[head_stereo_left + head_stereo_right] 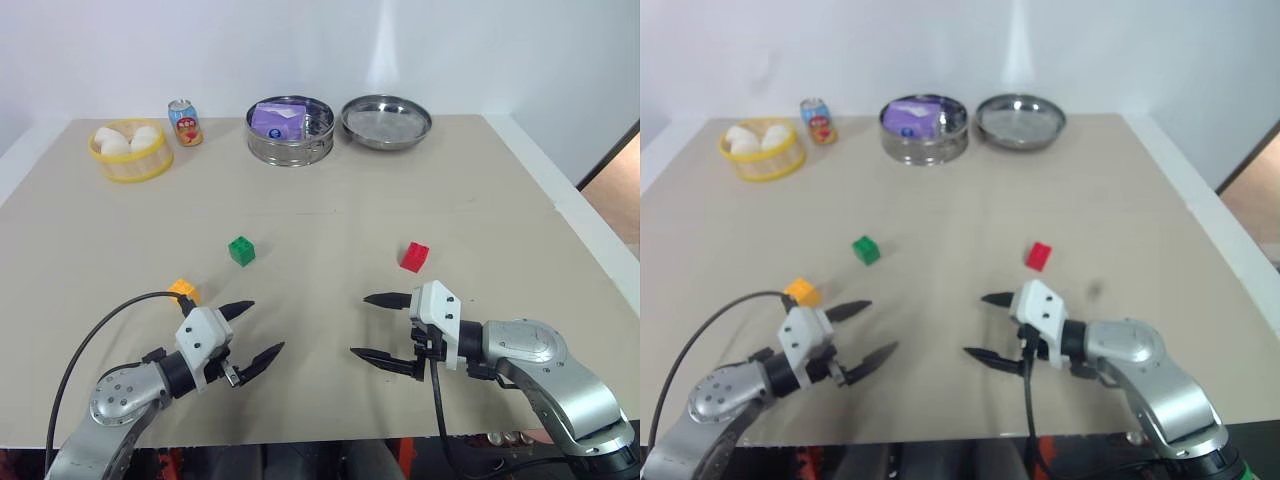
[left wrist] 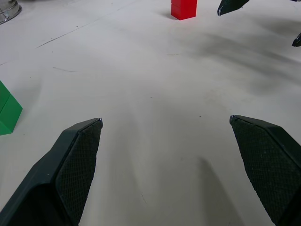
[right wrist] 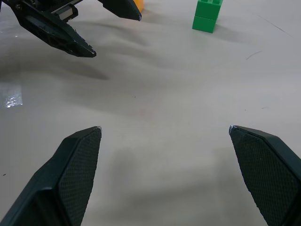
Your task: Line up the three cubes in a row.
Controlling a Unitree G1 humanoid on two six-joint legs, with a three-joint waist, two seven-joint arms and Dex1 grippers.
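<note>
While both pincers gape wide, empty: red cube [image 1: 414, 256] at 12 o'clock off right gripper [image 1: 382, 327]; yellow-orange cube [image 1: 183, 291] at 10 o'clock beside left gripper [image 1: 256, 332]; green cube [image 1: 241, 250] between, farther up table.

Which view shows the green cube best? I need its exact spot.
The left eye view: the green cube sits whole on the table. The right eye view shows the same; the right wrist view shows it distant, its top cut off; the left wrist view crops it.

Bright, even light; soft shadows; sharp except the right eye view.
</note>
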